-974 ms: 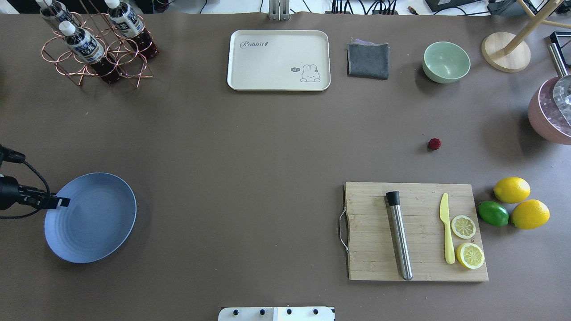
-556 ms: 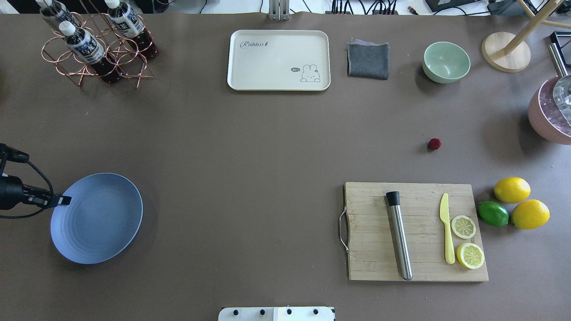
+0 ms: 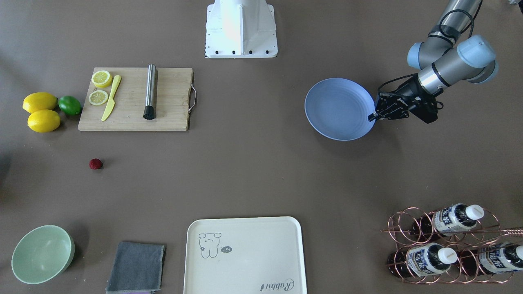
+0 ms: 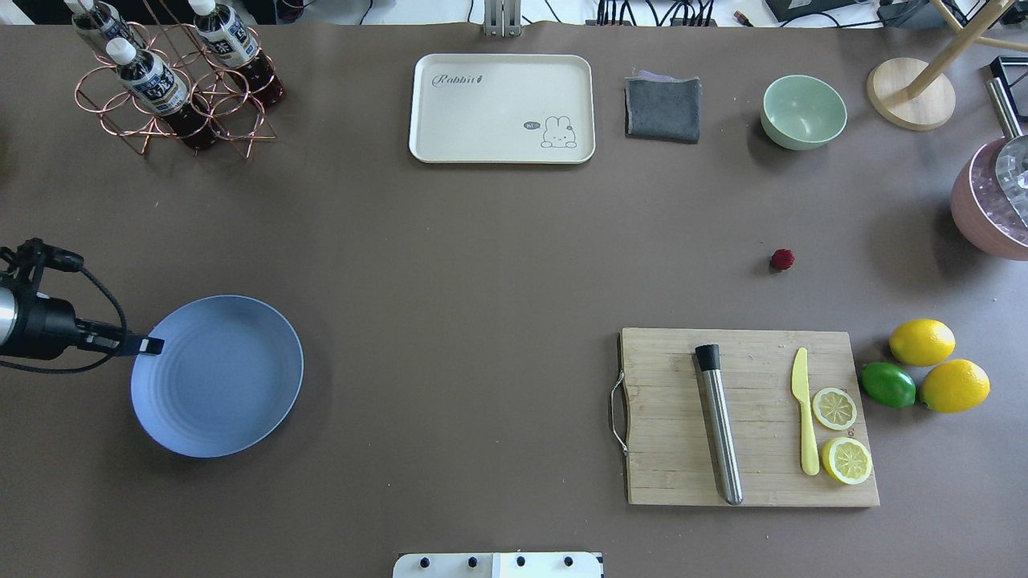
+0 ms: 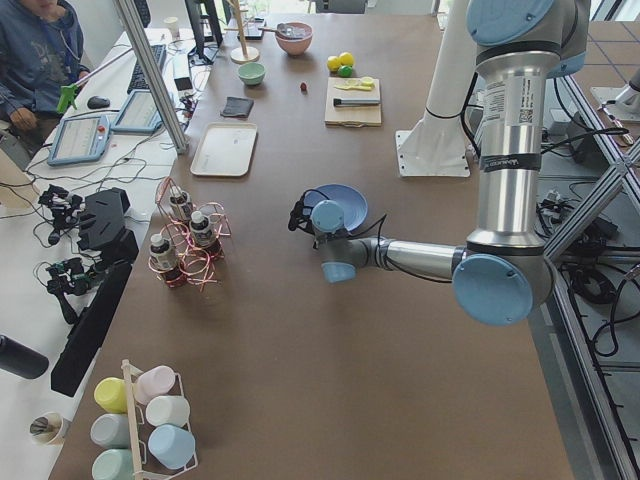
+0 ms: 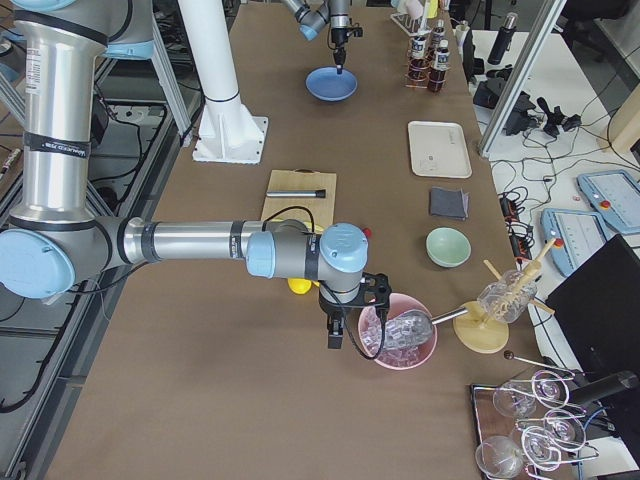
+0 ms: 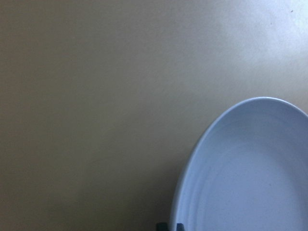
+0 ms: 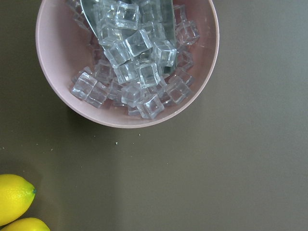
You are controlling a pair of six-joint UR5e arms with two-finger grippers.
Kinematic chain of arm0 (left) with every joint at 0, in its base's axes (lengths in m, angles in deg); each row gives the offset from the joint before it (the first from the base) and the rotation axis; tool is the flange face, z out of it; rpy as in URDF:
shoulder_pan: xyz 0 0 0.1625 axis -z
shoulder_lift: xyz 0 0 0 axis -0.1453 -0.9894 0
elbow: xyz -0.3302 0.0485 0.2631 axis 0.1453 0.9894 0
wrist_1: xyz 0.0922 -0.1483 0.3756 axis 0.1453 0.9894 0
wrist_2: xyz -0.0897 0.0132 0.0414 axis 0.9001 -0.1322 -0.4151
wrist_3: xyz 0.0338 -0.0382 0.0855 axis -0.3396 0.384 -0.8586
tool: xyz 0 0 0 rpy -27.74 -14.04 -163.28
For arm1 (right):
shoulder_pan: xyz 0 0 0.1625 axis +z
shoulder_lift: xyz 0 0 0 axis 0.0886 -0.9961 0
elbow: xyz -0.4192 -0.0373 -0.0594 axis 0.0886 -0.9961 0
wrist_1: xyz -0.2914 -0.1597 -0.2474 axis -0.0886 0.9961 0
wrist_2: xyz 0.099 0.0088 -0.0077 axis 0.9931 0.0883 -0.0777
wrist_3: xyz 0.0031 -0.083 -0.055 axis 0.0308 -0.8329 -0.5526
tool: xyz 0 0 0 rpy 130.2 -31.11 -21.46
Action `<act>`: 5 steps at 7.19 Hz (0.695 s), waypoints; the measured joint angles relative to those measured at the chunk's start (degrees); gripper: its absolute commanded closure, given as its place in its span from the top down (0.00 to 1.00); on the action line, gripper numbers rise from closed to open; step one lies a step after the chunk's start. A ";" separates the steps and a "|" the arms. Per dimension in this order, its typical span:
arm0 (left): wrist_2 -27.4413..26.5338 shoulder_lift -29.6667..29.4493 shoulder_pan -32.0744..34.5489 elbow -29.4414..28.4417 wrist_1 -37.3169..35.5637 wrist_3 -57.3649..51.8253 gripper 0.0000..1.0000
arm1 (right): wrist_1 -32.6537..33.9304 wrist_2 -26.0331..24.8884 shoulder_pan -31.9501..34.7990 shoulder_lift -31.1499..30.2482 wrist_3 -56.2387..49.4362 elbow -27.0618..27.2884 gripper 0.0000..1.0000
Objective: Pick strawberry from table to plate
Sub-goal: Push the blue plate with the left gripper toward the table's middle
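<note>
Left hand (image 4: 149, 346) is pinching the rim of the plate (image 4: 233, 401), fingers closed onto the edge. The rest of the plate is sticking out past the fingertips toward mid-worktop (image 4: 482, 305). Can't tell if the plate is sitting flat or tilting up.

Strawberry (image 4: 782, 258) is lying on bare worktop far out to this hand's right, well beyond the plate's far edge and touching nothing. Open worktop is running from that far edge all the way to the berry. The cutting board (image 4: 666, 417) is sitting on the robot side of that line, its far edge near the berry but apart. The bottle rack (image 4: 173, 100) is standing well ahead of the left hand, apart from it.

Right hand (image 6: 336, 338) is hanging just beside the rim of the pink ice bowl (image 8: 48, 62), with the lemons (image 8: 12, 199) near. Only the side view is showing it, so can't tell how far it's open.
</note>
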 measured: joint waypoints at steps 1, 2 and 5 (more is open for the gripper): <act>-1.84 -6.13 -2.00 -0.51 -4.57 2.88 0.00 | 0.00 0.14 -0.01 -0.04 0.04 -0.05 1.00; -5.70 -11.29 -4.71 -1.07 -9.31 4.10 0.00 | 0.00 0.43 -0.01 -0.06 0.06 -0.15 1.00; -17.42 -22.38 -11.99 -7.29 -14.25 8.07 0.00 | 0.00 0.84 -0.01 -0.01 0.01 -0.27 1.00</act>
